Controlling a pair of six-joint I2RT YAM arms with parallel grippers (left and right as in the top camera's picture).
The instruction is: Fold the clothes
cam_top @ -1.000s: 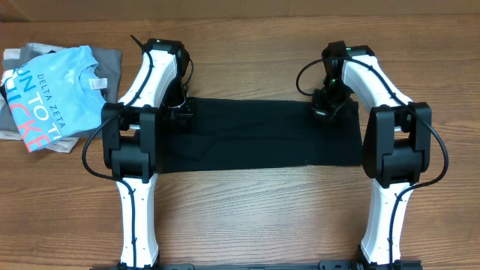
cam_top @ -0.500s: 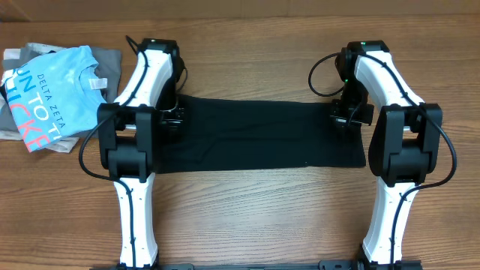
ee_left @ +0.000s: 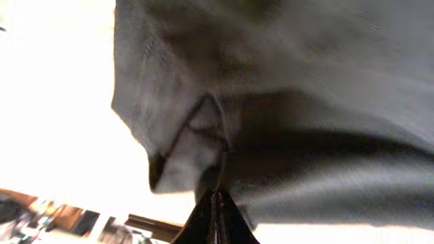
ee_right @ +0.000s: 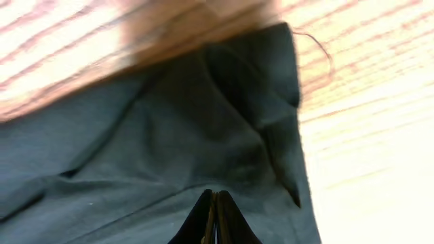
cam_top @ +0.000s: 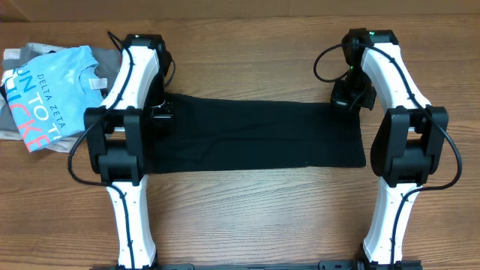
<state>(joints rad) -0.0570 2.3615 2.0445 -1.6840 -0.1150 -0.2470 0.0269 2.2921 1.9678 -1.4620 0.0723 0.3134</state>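
The black T-shirt (cam_top: 255,135) lies across the middle of the wooden table as a long horizontal band. My left gripper (cam_top: 160,114) is at its far left corner, and in the left wrist view its jaws (ee_left: 215,195) are shut on a raised fold of the shirt (ee_left: 305,102). My right gripper (cam_top: 351,100) is at the far right corner. In the right wrist view its jaws (ee_right: 215,196) are shut, empty, above the shirt (ee_right: 169,135) near a folded-over corner. The white neck tag is hidden.
A light-blue T-shirt printed "DELTA ZETA" (cam_top: 46,90) lies on a grey folded shirt (cam_top: 112,64) at the far left, close beside my left arm. Bare wood table (cam_top: 255,217) lies in front of the black shirt.
Both grippers have moved outward and a little farther back, left to the left and right to the right. The shirt's far edge is drawn out wider and flatter.
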